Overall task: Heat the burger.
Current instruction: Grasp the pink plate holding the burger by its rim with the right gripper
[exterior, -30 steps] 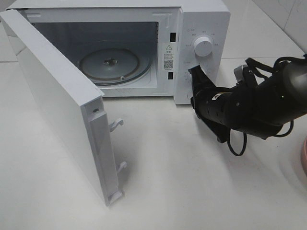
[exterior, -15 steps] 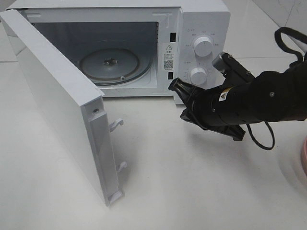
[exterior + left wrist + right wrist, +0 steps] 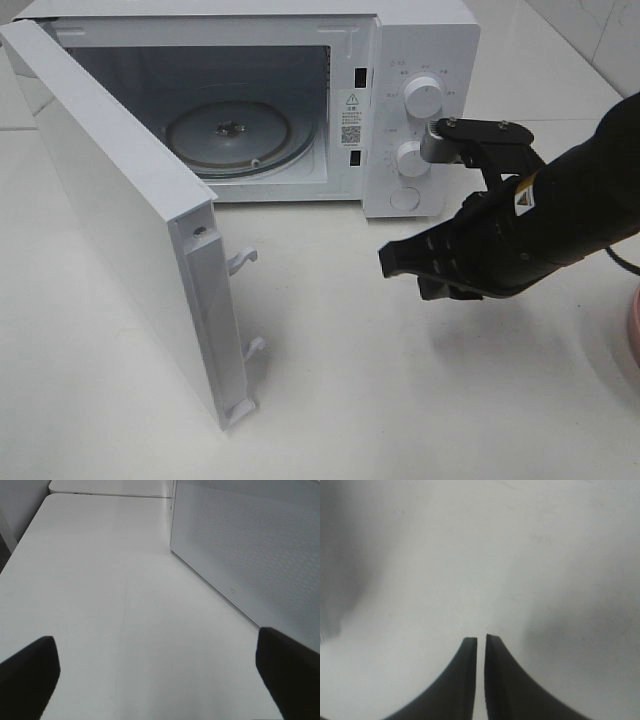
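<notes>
Counter [image 3: 400,400]: microwave [image 3: 440,40] at the far edge, door [image 3: 110,230] swung wide toward the left edge; glass turntable [image 3: 230,135] bare. Right gripper [image 3: 400,262] hangs above mid-counter in front of the two dials [image 3: 410,159], touching nothing. The right wrist view alone shows its fingers [image 3: 465,680] pressed nearly together, only a hairline slit, empty. The left wrist view alone shows the left gripper [image 3: 160,680]: spread wide, empty, beside the door's outer face. Pink sliver [image 3: 634,335] at the right edge, probably a plate rim; burger in no view.
</notes>
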Robot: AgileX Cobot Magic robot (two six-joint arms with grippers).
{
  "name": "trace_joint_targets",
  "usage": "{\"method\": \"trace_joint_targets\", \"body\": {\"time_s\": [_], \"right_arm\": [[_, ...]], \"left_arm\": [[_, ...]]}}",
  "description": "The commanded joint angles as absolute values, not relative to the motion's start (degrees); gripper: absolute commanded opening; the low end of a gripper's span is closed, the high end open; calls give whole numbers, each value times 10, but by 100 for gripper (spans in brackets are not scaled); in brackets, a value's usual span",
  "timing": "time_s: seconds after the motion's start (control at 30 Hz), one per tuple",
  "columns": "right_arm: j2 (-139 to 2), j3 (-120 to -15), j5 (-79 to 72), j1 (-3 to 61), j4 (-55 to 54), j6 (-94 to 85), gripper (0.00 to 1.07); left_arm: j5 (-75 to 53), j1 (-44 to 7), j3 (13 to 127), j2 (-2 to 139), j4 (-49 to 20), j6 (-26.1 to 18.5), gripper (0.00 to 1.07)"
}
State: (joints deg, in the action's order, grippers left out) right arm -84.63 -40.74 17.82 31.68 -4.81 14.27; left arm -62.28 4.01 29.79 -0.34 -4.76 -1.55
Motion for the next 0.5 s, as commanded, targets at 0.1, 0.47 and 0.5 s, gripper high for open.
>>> {"method": "trace_joint_targets", "body": {"time_s": [0.1,0.47,0.5], "right_arm": [[-802,-406,295,314,15,117,12],[-706,-406,424,314,80,111,27],[-706,-406,424,314,80,111,27]], "left_arm": [[-615,40,296,-13,-51,-15,100],[-615,40,296,-13,-51,-15,100],[-615,40,296,-13,-51,-15,100]]}}
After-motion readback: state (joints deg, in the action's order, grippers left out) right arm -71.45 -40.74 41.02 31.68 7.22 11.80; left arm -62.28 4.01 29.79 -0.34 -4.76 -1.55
